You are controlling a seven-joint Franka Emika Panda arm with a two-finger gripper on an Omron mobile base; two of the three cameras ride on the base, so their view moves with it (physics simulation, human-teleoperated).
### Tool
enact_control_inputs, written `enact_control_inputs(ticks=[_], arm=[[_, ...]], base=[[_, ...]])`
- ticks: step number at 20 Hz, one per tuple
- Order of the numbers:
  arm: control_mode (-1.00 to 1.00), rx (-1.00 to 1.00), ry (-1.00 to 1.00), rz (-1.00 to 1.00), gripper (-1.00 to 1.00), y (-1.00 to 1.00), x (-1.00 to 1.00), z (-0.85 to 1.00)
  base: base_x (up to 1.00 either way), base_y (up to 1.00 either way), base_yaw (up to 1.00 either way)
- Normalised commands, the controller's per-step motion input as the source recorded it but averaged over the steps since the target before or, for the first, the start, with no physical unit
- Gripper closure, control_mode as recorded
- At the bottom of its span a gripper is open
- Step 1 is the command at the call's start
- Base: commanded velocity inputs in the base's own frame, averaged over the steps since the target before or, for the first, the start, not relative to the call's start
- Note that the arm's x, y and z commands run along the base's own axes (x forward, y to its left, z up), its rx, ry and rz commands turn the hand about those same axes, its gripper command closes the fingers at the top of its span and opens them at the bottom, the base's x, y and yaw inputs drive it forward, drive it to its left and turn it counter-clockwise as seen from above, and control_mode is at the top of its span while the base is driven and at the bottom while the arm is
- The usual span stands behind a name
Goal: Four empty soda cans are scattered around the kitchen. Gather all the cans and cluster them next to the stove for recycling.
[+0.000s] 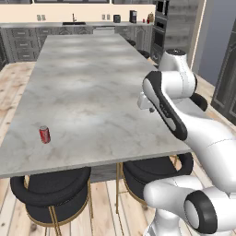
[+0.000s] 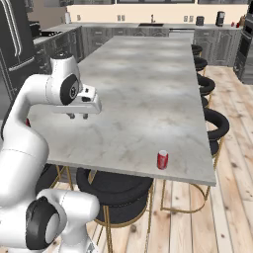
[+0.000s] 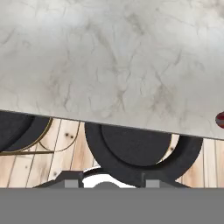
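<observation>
One red soda can stands upright on the grey marble island, close to its near edge; a second can appears in the right base view and as a red sliver at the right edge of the hand view. My gripper hangs a little above the island's near edge, pointing down, well to one side of each can. Its fingers stand apart with nothing between them. In the left base view the gripper sits far right of the can. The stove is too small to make out.
The long island runs away from me. Black round stools stand under its near edge, and more stools line its right side. A back counter with a sink, wall ovens and a dark fridge ring the room.
</observation>
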Motion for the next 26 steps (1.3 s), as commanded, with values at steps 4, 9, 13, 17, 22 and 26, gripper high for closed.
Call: enact_control_inputs(ticks=[4,9,13,17,22,26], arm=[[-1.0,0.0,-0.03,0.0,-1.0,0.0,-0.09,0.0],[-1.0,0.0,-0.29,0.0,-1.0,-0.05,-0.86,0.0],[-1.0,0.0,-0.38,-0.03,-1.0,-0.37,-1.0,0.0],[-1.0,0.01,-0.24,-0.01,-1.0,-0.16,-0.69,0.0],[-1.0,0.0,-0.11,-0.03,-1.0,-0.3,-0.48,-0.01],[-1.0,0.0,-0.03,-0.09,-1.0,-0.62,-0.39,-0.1]], base=[[0.0,0.0,0.0],[0.0,0.0,0.0],[0.0,0.0,0.0],[0.0,0.0,0.0],[0.0,0.0,0.0],[0.0,0.0,0.0]])
